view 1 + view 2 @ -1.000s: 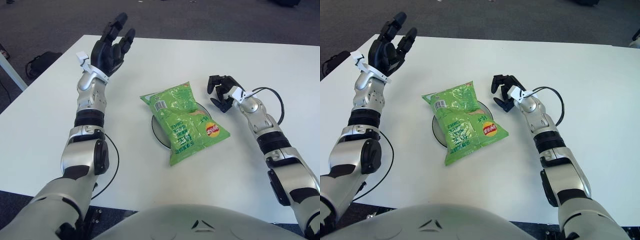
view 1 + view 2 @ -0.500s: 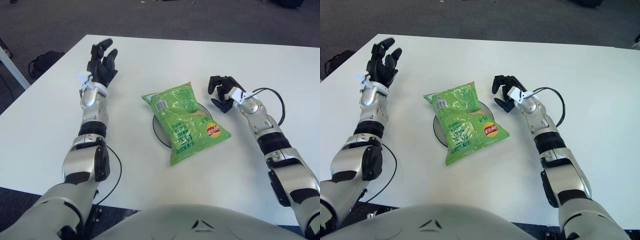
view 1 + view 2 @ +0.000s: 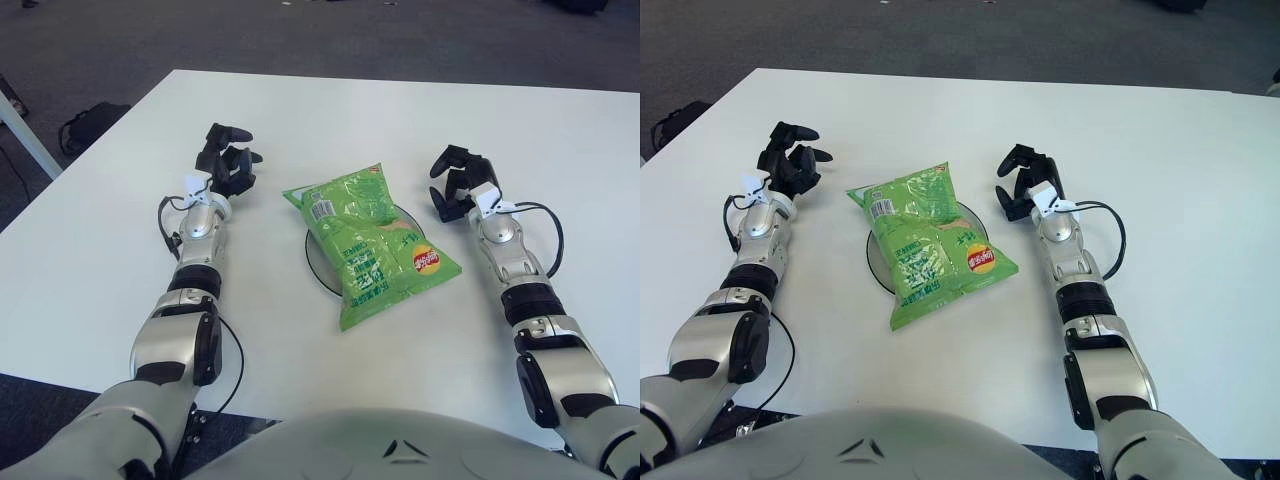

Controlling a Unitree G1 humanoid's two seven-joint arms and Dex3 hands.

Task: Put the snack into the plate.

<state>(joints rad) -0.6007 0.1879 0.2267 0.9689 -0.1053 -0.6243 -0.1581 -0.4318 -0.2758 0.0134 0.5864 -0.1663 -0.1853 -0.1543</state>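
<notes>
— White table [image 3: 300, 110] under everything, dark carpet behind it. So where does the green snack bag [image 3: 372, 242] lie?

— Across the round plate [image 3: 314, 260], covering most of it, with the near end and right corner hanging over the rim onto the table. To my eye the task looks nearly done.

— And the hands?

— The left hand [image 3: 226, 160] shows to the left of the bag, well apart from it, fingers loosely curled around nothing. The right hand [image 3: 457, 181] shows just beside the bag's upper right edge, also loosely curled and empty, not touching it.

— What could go wrong?

— The bag overhangs and is light and slippery. If the right hand swings inward, it may clip the bag's edge and drag it off the plate, or shift the plate itself.
</notes>
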